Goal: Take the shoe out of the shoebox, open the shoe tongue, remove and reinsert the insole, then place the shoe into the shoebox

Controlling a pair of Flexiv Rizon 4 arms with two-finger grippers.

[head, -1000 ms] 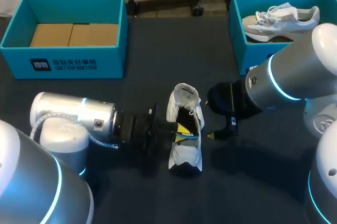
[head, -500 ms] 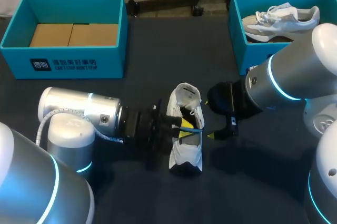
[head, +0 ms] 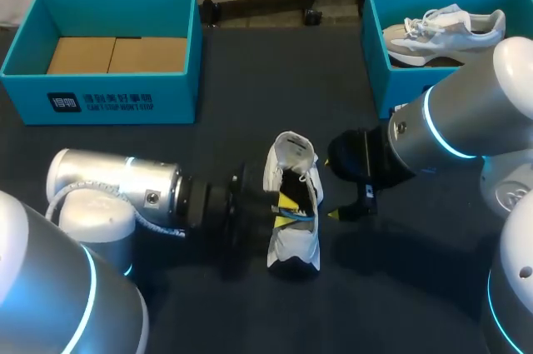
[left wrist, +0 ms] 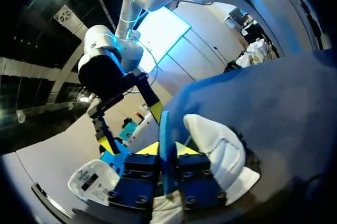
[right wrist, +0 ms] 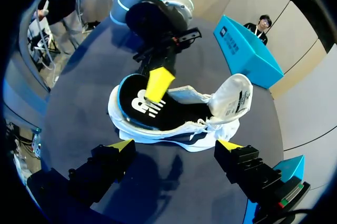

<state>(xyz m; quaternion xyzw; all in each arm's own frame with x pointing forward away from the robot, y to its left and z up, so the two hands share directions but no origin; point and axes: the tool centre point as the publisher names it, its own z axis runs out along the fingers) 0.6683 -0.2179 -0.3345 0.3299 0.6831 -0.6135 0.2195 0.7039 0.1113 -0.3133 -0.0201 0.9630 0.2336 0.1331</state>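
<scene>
While the insole is being worked: the insole (right wrist: 145, 105), black with a blue edge, lies over the mouth of the shoe (head: 293, 246), partly in and partly out. I cannot tell which way it is going.
Shoe: out of any box, at the centre of the surface (head: 250, 71), lengthwise on the 12-to-6 line, with the tongue (head: 293, 150) folded open at the 12 o'clock end.
Left hand (head: 287, 204): narrow, clamped on the insole's edge, coming in from 9 o'clock.
Change: half a second ago the left arm was pushed further toward 3 o'clock, over the shoe. Now it has drawn back toward 9 o'clock, about where it was a second ago. The shoe and the right arm have not shifted.
Meaning: probably a push-and-ease stroke on the insole. The unboxing and the tongue look done, the insole step is in hand, and the boxing is left.
Right hand (right wrist: 175, 147): spread wide, holding nothing, just beside the shoe at its 3 o'clock.
Left wrist view alone: the blue edge runs straight between the left hand's two fingers, both against it.
Right wrist view alone: the insole's whole face, with one yellow finger on top of it; the lower finger is hidden.
Boxes: the left shoebox (head: 100, 104) at 10 o'clock shows only brown card inside; the right shoebox (head: 375, 62) at 2 o'clock holds another shoe (head: 441, 33).
</scene>
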